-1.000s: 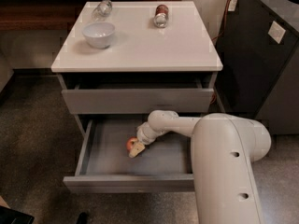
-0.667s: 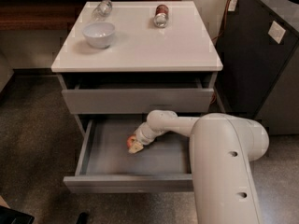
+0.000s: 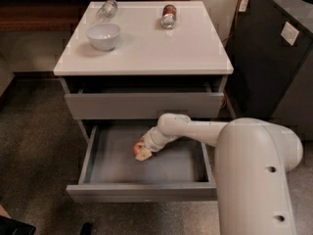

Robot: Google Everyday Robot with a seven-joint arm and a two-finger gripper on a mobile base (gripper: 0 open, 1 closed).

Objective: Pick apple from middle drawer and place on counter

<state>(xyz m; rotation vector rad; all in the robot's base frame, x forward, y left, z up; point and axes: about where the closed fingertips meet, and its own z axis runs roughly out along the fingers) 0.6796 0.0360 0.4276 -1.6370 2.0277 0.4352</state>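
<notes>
Speckled dark flooring (image 3: 34, 151) surrounds a grey cabinet whose glossy pale grey-white square tabletop (image 3: 146, 50) carries a white round bowl (image 3: 103, 35), a red-labelled can (image 3: 169, 15) lying on its side and a clear glass vessel (image 3: 107, 8). Below the slightly open upper grey drawer (image 3: 144, 105), the wide grey middle drawer (image 3: 146, 192) is pulled far out. Inside it, the white arm's end effector (image 3: 144, 154) touches the small round red apple (image 3: 137, 148), left of the drawer's centre. Whether it grips the fruit cannot be told.
</notes>
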